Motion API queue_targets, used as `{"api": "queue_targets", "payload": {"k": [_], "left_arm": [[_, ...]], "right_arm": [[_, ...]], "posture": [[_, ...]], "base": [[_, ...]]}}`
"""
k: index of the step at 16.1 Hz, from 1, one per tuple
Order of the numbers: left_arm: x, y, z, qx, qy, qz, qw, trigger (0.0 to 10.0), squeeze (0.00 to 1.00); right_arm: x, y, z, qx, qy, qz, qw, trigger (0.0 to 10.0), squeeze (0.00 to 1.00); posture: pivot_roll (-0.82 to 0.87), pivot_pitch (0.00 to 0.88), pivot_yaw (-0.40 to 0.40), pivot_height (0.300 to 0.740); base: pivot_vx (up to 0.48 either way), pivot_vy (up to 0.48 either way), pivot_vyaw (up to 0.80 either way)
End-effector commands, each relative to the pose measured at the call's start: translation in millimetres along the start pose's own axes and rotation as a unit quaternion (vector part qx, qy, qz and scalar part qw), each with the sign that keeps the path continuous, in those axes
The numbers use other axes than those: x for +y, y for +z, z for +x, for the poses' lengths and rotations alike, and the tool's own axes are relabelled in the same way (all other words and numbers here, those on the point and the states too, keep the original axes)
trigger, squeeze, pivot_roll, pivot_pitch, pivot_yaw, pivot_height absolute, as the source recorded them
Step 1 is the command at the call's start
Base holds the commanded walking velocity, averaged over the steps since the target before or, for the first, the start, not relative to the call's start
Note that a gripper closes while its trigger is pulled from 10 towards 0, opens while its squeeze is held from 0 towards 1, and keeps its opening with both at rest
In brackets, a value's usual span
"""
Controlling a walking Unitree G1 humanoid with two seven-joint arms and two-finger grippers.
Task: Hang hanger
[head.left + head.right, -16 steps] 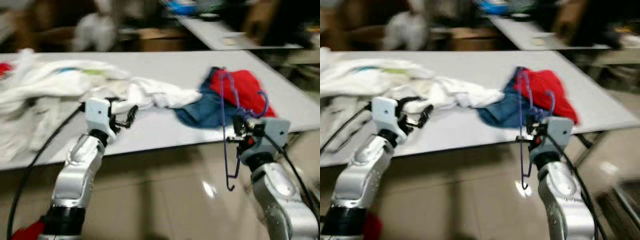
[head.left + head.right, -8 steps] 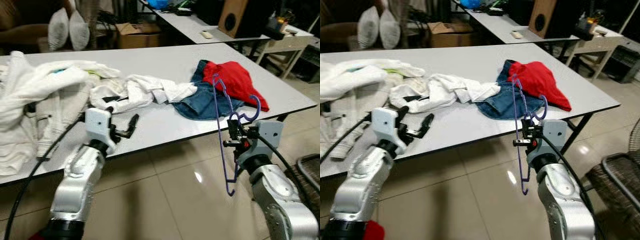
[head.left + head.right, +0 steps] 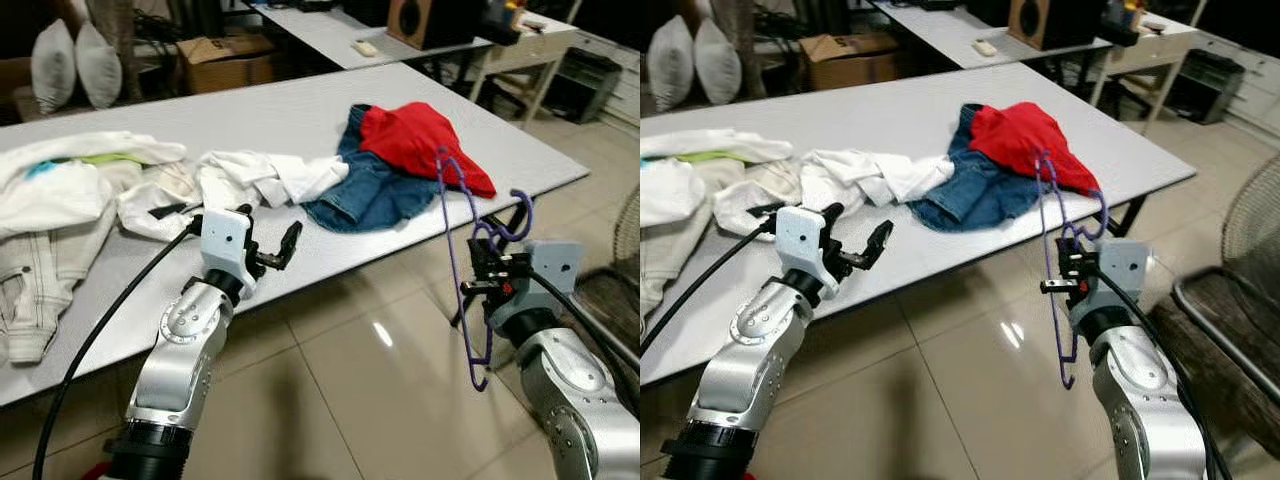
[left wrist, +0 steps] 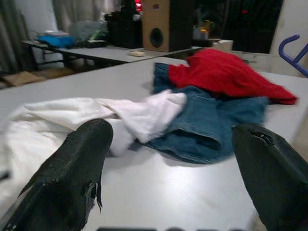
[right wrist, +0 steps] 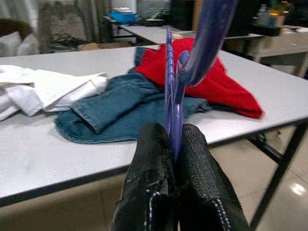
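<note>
White laundry heap point(image 3: 90, 185) lying on grey table point(image 3: 200, 110), left. Left gripper point(image 3: 268, 236) hovering over near table edge, fingers spread, carrying nothing. Blue jeans point(image 3: 365, 195), red garment point(image 3: 420, 140) lying mid-right. Right gripper point(image 3: 482, 268) pinching thin purple plastic hanger point(image 3: 455, 270) tight; long axis hanging vertical, hook curling upward. No rail visible.

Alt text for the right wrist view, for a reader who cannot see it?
The right hand pinches a purple plastic hanger between its shut black fingers. Beyond, crumpled blue jeans, a red garment and white cloth lie on a white table.
</note>
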State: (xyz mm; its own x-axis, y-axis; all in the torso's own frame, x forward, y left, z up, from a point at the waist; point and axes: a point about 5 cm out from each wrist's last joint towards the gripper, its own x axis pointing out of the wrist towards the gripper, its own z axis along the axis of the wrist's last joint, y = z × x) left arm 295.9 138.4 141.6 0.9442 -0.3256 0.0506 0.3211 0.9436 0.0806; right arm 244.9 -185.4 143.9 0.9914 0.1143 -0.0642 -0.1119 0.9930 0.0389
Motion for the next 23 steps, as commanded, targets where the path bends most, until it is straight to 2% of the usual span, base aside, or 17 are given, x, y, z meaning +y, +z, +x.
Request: {"api": "queue_targets", "payload": {"k": [1,3,6,9,11,14,16,17,18,19,20,21,22,23], "left_arm": [[9.6,-3,-0.9,0.005,0.028,0.005,1.000,10.0,0.24],[16.0,-4,-1.1,0.009,0.041,0.012,0.999,10.0,0.24],[15.7,-6,-1.2,0.012,0.039,0.010,0.999,10.0,0.24],[16.7,-7,-1.3,0.013,0.041,0.012,0.999,10.0,0.24],[19.3,-6,-1.5,0.012,0.046,0.017,0.999,10.0,0.24],[28.7,-8,-6.0,0.029,0.069,0.028,0.997,10.0,0.23],[33.4,-11,-8.5,0.042,0.066,0.016,0.997,10.0,0.01],[32.3,-13,-7.8,0.049,0.051,0.031,0.997,10.0,0.00],[36.7,-19,-7.3,0.073,0.056,0.060,0.994,10.0,0.00],[42.7,-23,-7.5,0.093,0.075,0.071,0.990,10.0,0.00],[47.7,-27,-7.6,0.104,0.090,0.068,0.988,8.4,0.00],[47.6,-28,-7.5,0.107,0.087,0.068,0.988,5.4,0.00],[43.6,-31,-7.2,0.120,0.064,0.068,0.988,1.3,0.00],[41.9,-33,-7.5,0.127,0.055,0.072,0.988,0.0,0.00]], "right_arm": [[2.6,4,-0.2,-0.010,0.009,-0.007,1.000,10.0,0.00],[4.9,2,-2.5,-0.008,0.018,-0.008,1.000,10.0,0.00],[4.6,1,-2.2,-0.004,0.018,-0.004,1.000,10.0,0.00],[6.1,0,-0.1,-0.003,0.024,-0.007,1.000,10.0,0.00],[6.2,1,1.9,-0.006,0.027,-0.011,1.000,10.0,0.00],[9.2,-1,4.7,-0.004,0.034,-0.009,0.999,10.0,0.00],[14.1,-1,4.7,-0.003,0.047,-0.010,0.999,10.0,0.00],[14.1,-2,4.6,-0.003,0.047,-0.010,0.999,10.0,0.00],[13.3,-3,4.7,-0.003,0.043,-0.011,0.999,10.0,0.00],[12.5,-2,4.5,-0.004,0.040,-0.012,0.999,10.0,0.00],[11.4,-1,3.2,-0.006,0.039,-0.015,0.999,10.0,0.00],[11.0,-1,2.7,-0.006,0.039,-0.015,0.999,10.0,0.00],[7.7,-2,1.3,-0.003,0.034,-0.018,0.999,10.0,0.00],[6.1,-3,1.3,-0.001,0.031,-0.020,0.999,10.0,0.00]], "posture": [[-0.19,0.000,-0.027,0.740],[-0.19,0.000,-0.026,0.740],[-0.20,0.000,-0.022,0.740],[-0.19,0.000,-0.026,0.740],[-0.17,0.000,-0.031,0.740],[-0.16,0.000,-0.039,0.740],[-0.15,0.000,-0.036,0.740],[-0.15,0.000,-0.034,0.740],[-0.16,0.000,-0.024,0.740],[-0.17,0.000,-0.017,0.740],[-0.18,0.000,-0.010,0.740],[-0.18,0.000,-0.008,0.740],[-0.18,0.000,-0.009,0.740],[-0.17,0.000,-0.011,0.740]], "base": [[0.304,0.000,0.00],[0.307,0.000,0.00],[0.304,0.000,0.00],[0.304,0.000,-0.74],[0.304,0.000,0.00],[0.292,0.000,0.00],[0.000,0.000,0.00],[0.000,0.000,0.00],[0.000,0.000,0.00],[0.000,0.000,0.00],[0.000,0.000,0.00],[0.000,0.000,0.00],[0.000,0.000,0.00],[0.000,0.000,0.00]]}}
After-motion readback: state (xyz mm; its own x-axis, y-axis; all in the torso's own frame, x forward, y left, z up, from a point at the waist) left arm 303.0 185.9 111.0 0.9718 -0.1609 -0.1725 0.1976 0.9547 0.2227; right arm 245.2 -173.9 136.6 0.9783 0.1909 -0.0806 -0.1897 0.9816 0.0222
